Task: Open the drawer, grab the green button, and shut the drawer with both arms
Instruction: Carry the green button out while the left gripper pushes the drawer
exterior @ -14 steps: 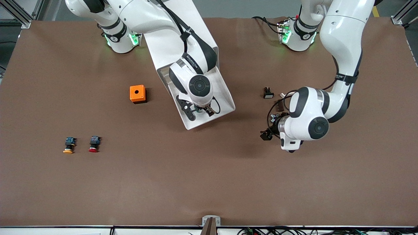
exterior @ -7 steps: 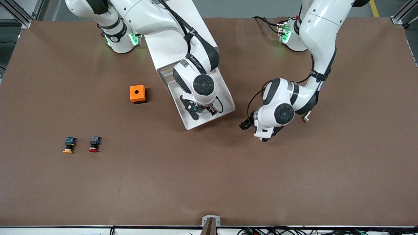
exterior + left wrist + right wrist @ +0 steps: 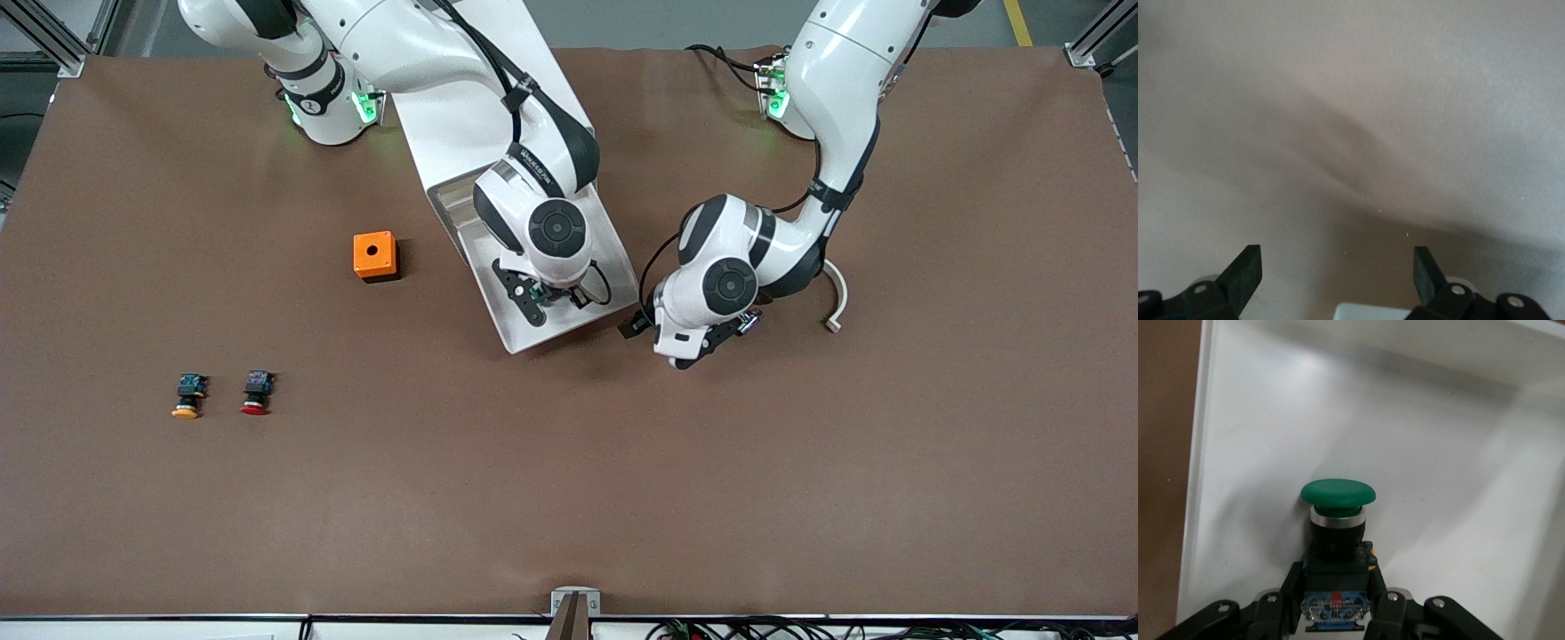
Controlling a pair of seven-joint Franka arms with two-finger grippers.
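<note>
The right gripper (image 3: 553, 298) was down in the open white drawer (image 3: 613, 258), its jaws clamped on the green-capped button (image 3: 1337, 520). The left gripper (image 3: 633, 324) hung with jaws spread wide and empty, apparently just beside the drawer's front corner, over the table (image 3: 800, 462)
</note>
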